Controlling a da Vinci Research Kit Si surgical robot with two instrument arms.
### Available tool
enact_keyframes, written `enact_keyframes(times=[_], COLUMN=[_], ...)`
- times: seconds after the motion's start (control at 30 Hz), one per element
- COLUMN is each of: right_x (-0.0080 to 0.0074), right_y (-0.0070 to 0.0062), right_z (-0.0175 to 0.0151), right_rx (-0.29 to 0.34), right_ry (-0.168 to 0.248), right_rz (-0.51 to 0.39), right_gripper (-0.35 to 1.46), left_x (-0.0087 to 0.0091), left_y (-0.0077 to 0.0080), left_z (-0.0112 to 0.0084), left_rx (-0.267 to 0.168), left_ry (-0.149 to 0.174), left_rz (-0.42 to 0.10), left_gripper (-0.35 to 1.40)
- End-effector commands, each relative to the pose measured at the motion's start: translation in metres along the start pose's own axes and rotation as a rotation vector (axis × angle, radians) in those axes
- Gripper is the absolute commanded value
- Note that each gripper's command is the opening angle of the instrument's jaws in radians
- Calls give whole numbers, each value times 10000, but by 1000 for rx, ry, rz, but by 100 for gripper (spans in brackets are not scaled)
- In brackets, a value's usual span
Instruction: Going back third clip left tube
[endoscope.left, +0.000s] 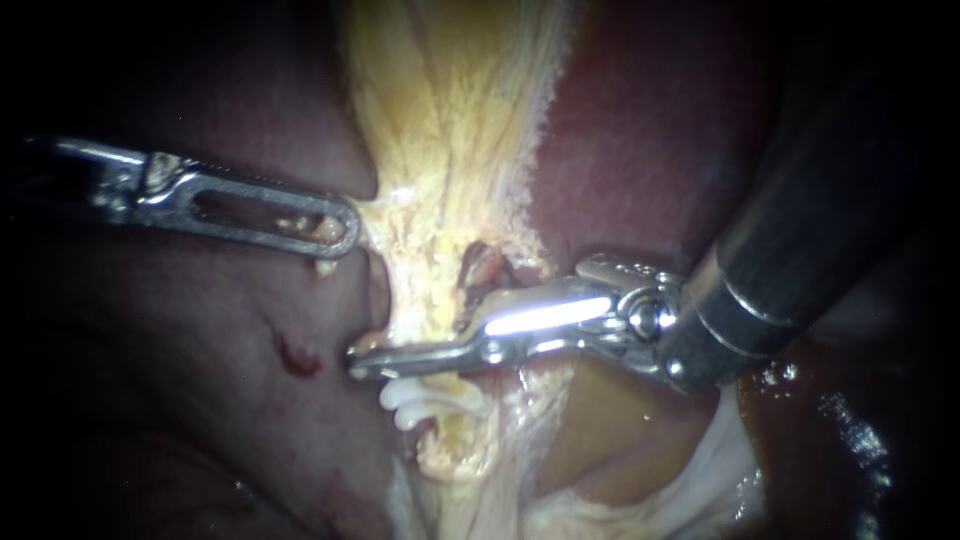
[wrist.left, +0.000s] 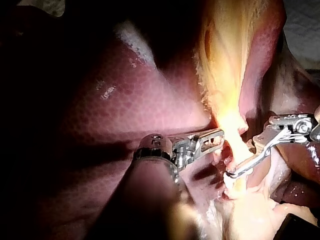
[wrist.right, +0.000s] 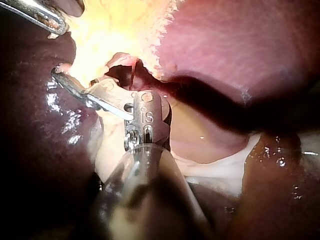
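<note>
Pale-yellow tube (endoscope.left: 452, 455) bearing white plastic clips (endoscope.left: 415, 405): likely soft, slick; grasp gently above clips. Silver right instrument (endoscope.left: 362, 365): jaws together. Slotted left instrument (endoscope.left: 345, 228) clamps yellow fat (endoscope.left: 450, 120).

1. A strip of tissue (endoscope.left: 450, 150) runs top to bottom down the middle, with the liver (endoscope.left: 640, 130) behind it on both sides.
2. The left instrument (endoscope.left: 345, 228) comes in from the left, and its jaws clamp the strip's left edge.
3. The right instrument (endoscope.left: 362, 366) comes in from the upper right and lies across the strip's front, its tip at the strip's left edge.
4. Clips (endoscope.left: 425, 405) sit just below that tip.
</note>
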Motion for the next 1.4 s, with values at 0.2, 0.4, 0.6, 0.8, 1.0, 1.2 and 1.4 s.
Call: enact_keyframes(times=[0.2, 0.4, 0.6, 0.8, 1.0, 1.2, 1.4], right_x=[1, 2, 1, -1, -6, -18, -29], right_y=[0, 0, 2, 10, 22, 22, 4], right_z=[0, 12, 27, 28, 16, -9, -52], right_rx=[-7, -30, -36, -87, -152, -161, -161], right_ry=[4, 19, 52, 60, 44, 14, -30], right_rz=[1, -132, -207, -333, -423, -458, -511], right_gripper=[-35, 43, 49, 49, 50, 49, 48], left_x=[0, 0, 0, 0, 0, 1, 1], left_y=[0, 0, -1, -1, -1, -2, -2], left_z=[0, 0, 0, -1, -1, -1, -2], left_rx=[1, 1, 1, 0, 0, 0, 0], left_ry=[1, 1, 0, 0, 0, 0, 0], left_rz=[0, 0, 0, 0, 0, 0, 0], left_gripper=[-35, -35, -35, -35, -35, -35, -35])
